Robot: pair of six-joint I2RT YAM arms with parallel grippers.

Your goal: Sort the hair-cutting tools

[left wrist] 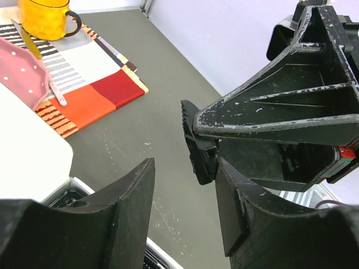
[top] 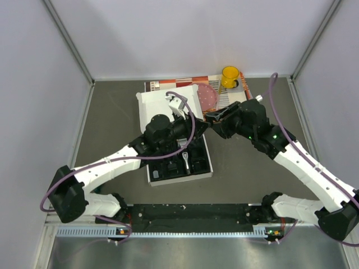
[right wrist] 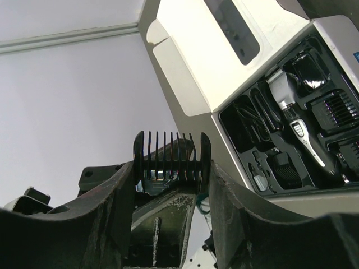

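Observation:
My right gripper (right wrist: 171,171) is shut on a black guard comb (right wrist: 171,154), teeth pointing up, held in the air beside the box. From above, the comb (top: 211,116) sits where the two grippers meet. My left gripper (left wrist: 185,165) faces it with jaws apart; the comb (left wrist: 197,147) lies at the tip of its right finger (left wrist: 241,207), and the left finger is well off it. The right gripper's finger (left wrist: 280,112) looms close. The black-and-silver clipper (right wrist: 300,137) and other guard combs (right wrist: 336,109) lie in the box's black tray (top: 196,168).
The white box lid (top: 160,103) lies open behind the tray. A striped placemat (left wrist: 95,89) at the back carries a yellow cup (top: 230,77) and a pink dotted plate (top: 208,96). Grey tabletop (top: 112,123) is walled on three sides.

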